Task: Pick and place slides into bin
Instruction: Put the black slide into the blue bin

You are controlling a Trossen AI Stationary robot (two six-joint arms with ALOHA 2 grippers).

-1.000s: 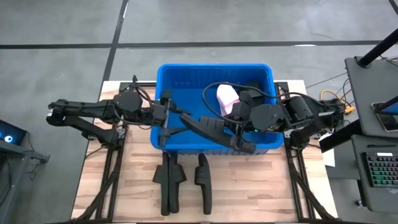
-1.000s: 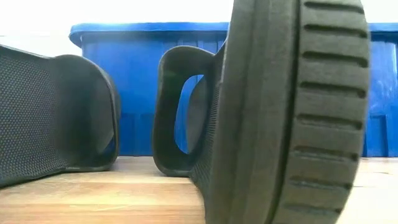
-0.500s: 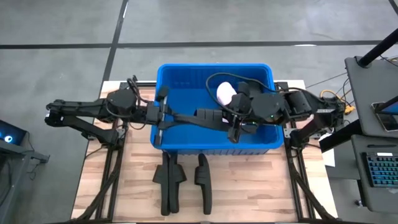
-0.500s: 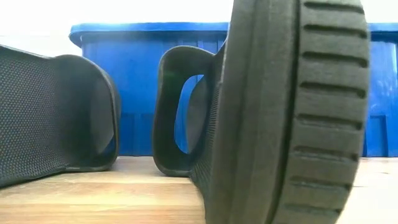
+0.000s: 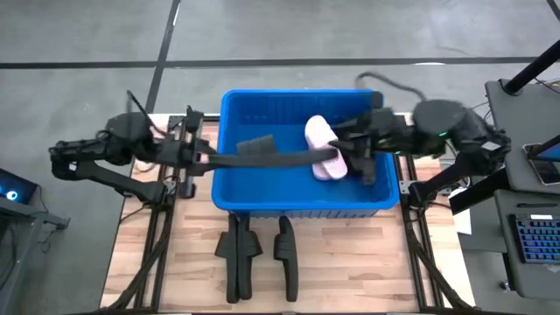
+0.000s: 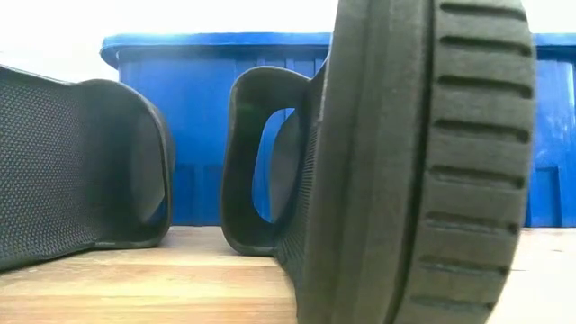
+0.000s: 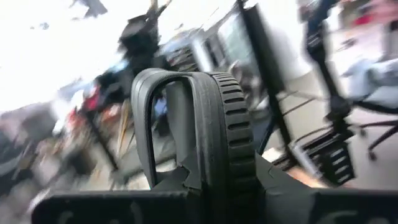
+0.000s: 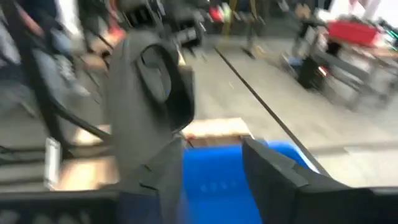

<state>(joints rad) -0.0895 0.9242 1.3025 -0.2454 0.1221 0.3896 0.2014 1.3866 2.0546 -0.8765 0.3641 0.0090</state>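
Observation:
The blue bin [image 5: 262,114] stands at the table's far middle, with a pale pink slide [image 5: 322,144] lying inside it. A black slide [image 5: 280,159] hangs level above the bin, reaching over its left rim. My left gripper [image 5: 199,159] is shut on the slide's left end. My right gripper [image 5: 357,156] stands open at the slide's right end, over the right part of the bin. Three more black slides [image 5: 254,254] lie on the wood in front of the bin. My left gripper pinches the black slide's end [image 7: 217,168] between its two fingers, level, from the table's left. The slide stands on its edge, tread to one side and strap [image 7: 149,124] to the other. It reaches away along the fingers, lifted clear over the bin. My right gripper's fingers [image 8: 273,168] stand apart beside the slide's other end; whether they touch it I cannot tell.
The slides on the table fill the low view in front of the bin's near wall [image 6: 198,117]. Bare wood [image 5: 350,262] lies right of them. A desk with a keyboard [image 5: 534,236] stands beyond the table's right edge.
My left gripper has pulled back toward the table's left edge, drawing the black slide with it. The slide has gone from slanting over the bin's near part to lying level across its middle. My right gripper has drawn back toward the right edge and risen.

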